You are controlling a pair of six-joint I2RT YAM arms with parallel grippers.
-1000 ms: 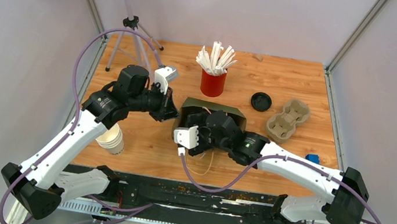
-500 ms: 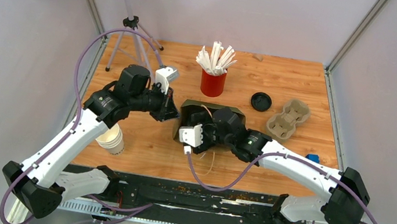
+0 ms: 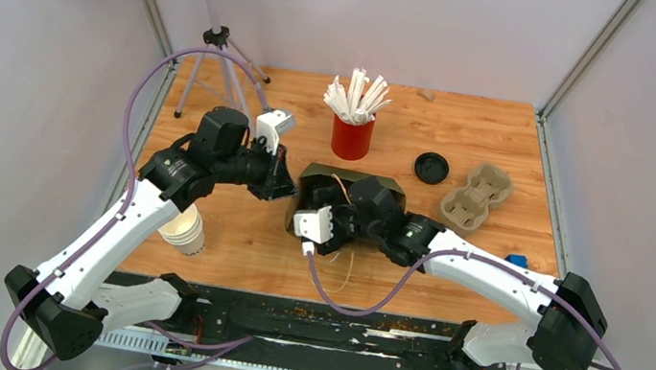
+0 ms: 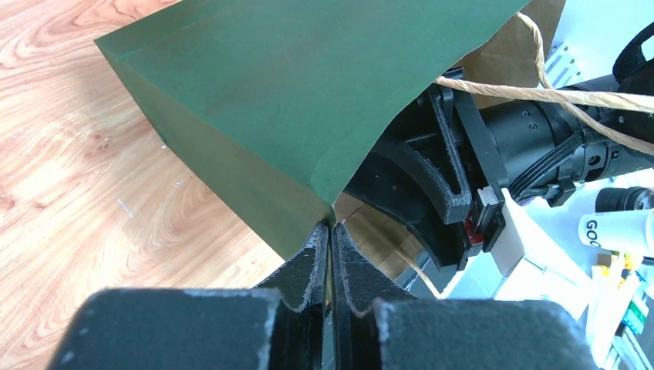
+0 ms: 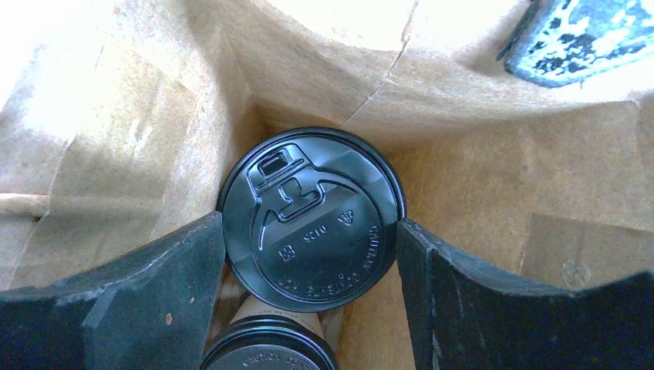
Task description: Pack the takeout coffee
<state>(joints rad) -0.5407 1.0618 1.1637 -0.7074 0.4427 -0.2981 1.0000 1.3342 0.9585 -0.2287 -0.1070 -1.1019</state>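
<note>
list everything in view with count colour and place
green paper bag: 1, green, table centre
lidded takeout coffee cup: 1, black lid, inside bag
second black lid: 1, black, also inside bag
red cup of white sticks: 1, red, far centre
loose black plastic lid: 1, black, beside carrier
cardboard cup carrier: 1, brown, far right
stack of white paper cups: 1, white, near left
metal tripod: 1, silver-black, far left
small blue object: 1, blue, right edge
wooden table: 1, orange-brown, underneath
left gripper: 1, black, shut on bag rim
right gripper: 1, black, in bag, gripping lidded cup
</note>
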